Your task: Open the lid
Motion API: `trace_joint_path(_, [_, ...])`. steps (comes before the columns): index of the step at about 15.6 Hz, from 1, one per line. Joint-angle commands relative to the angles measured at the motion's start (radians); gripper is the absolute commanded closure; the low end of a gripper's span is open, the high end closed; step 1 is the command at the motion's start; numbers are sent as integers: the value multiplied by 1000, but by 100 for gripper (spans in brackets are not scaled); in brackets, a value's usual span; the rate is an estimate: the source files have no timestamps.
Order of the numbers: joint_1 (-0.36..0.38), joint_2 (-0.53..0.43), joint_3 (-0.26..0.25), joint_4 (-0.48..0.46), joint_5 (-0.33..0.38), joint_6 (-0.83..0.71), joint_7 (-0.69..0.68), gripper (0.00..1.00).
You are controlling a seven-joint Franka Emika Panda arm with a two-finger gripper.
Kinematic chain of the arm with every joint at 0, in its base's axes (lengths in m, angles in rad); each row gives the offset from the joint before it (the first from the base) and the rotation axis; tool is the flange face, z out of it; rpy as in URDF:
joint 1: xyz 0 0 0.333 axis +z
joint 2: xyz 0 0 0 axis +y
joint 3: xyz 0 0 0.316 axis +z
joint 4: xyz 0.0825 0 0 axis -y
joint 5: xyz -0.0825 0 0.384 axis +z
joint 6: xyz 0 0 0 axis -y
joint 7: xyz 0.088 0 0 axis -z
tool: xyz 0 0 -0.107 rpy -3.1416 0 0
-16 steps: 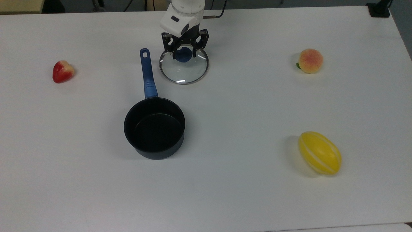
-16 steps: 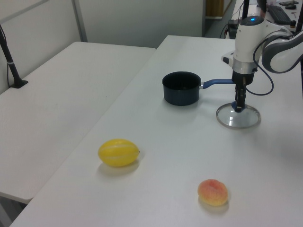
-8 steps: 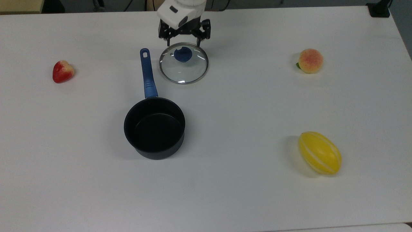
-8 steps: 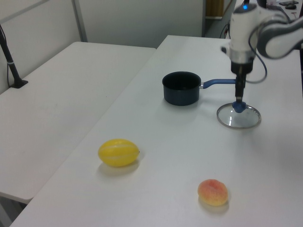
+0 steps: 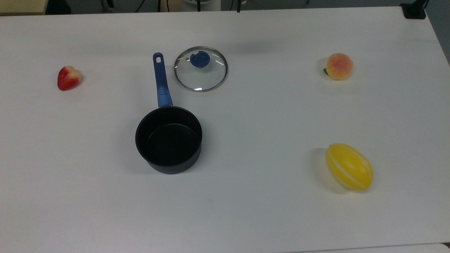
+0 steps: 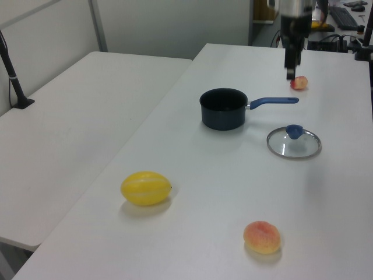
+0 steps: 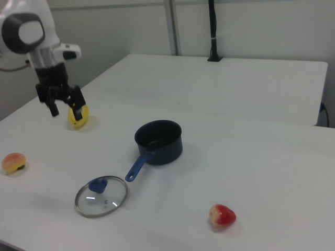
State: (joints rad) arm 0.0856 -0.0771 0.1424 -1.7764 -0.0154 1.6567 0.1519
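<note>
Right view: gripper point(image 7: 64, 108) high above table, fingers apart, empty. Lid point(image 5: 200, 69) flat on table point(image 5: 267, 116) beside pan point(image 5: 168, 139) handle, off pan. I judge task done; next I park arm.

I see a white table point(image 5: 267, 218) carrying five things, all well apart except two. The lid point(image 5: 200, 73) lies flat in the upper middle of the top view, just beside the blue handle of the open black saucepan point(image 5: 168, 139) at centre. A strawberry point(image 5: 68, 77) sits far left, a peach point(image 5: 339, 66) upper right, a yellow melon point(image 5: 349, 167) lower right.
</note>
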Motion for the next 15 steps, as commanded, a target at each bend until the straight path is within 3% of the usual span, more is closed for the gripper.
trace_joint_path(1, [-17,13,-67,136,72,-64,5,0])
trace_joint_path(3, [-12,11,-107,192,77,-75,9,0])
trace_joint_path(6, [2,17,-168,192,75,-60,-17,0])
trace_joint_path(8, [48,20,-226,183,77,-17,-191,0])
trace_joint_path(10, [57,23,-239,173,75,-9,-284,0])
trace_joint_path(15, [57,23,-245,172,86,-5,-236,0])
